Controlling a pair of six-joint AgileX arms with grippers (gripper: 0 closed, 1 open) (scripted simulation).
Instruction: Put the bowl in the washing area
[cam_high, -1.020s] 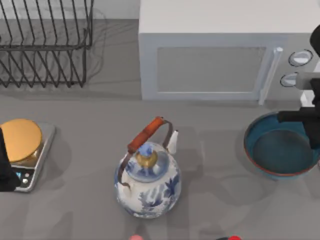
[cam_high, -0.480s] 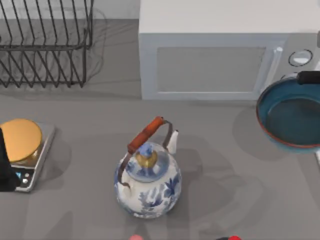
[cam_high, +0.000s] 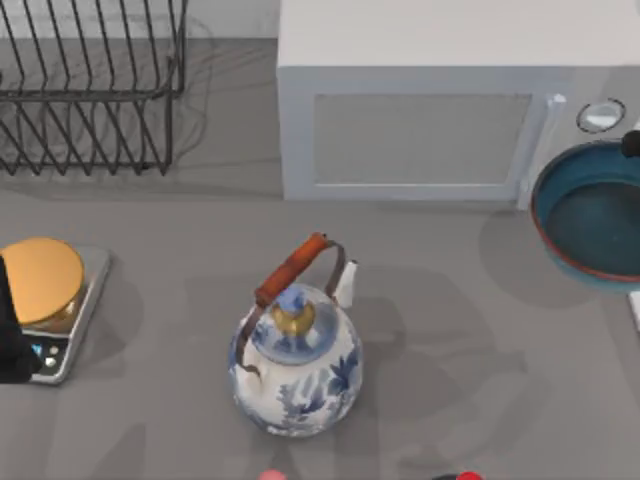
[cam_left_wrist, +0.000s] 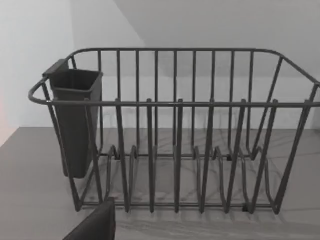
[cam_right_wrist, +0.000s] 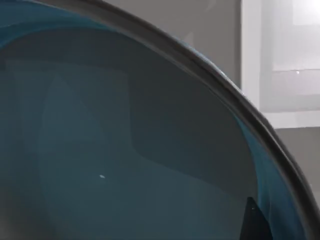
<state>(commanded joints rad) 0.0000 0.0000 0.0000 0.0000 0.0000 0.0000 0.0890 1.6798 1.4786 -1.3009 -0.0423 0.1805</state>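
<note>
The deep-blue bowl (cam_high: 596, 213) with a reddish-brown rim hangs above the table at the far right, in front of the microwave's knobs. My right gripper (cam_high: 632, 146) is shut on its far rim, mostly cut off by the picture's edge. The bowl's inside (cam_right_wrist: 115, 145) looms close in the right wrist view, with a dark fingertip (cam_right_wrist: 255, 224) against it. The black wire dish rack (cam_high: 90, 90) stands at the back left; the left wrist view faces the rack (cam_left_wrist: 175, 130). My left arm (cam_high: 10, 335) is parked at the left edge by the scale.
A blue-and-white teapot (cam_high: 296, 355) with a brown handle stands mid-table. A white microwave (cam_high: 420, 110) fills the back centre and right. A scale with a golden disc (cam_high: 42, 285) sits at the left. A dark cutlery holder (cam_left_wrist: 75, 120) hangs on the rack.
The bowl has been lifted off the table and carried up and rightward toward the microwave's knobs, held by my right gripper. The left arm has stayed still.
</note>
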